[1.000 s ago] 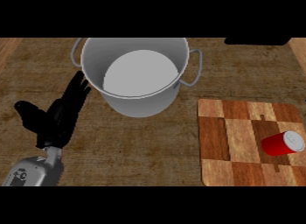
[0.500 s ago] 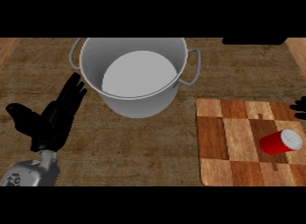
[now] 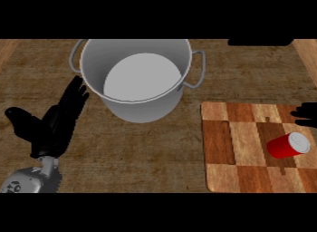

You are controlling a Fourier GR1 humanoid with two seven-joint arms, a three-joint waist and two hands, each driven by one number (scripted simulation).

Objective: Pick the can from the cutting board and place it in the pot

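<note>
Standing upright toward the right of the cutting board point(image 3: 263, 146), the can point(image 3: 288, 146) risked tipping over had the right robot hand point(image 3: 314, 116), barely visible, grip unreadable, nudged it.

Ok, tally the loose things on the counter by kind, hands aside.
Pot: 1
Cutting board: 1
Can: 1, red, standing on the board
Total: 3
</note>
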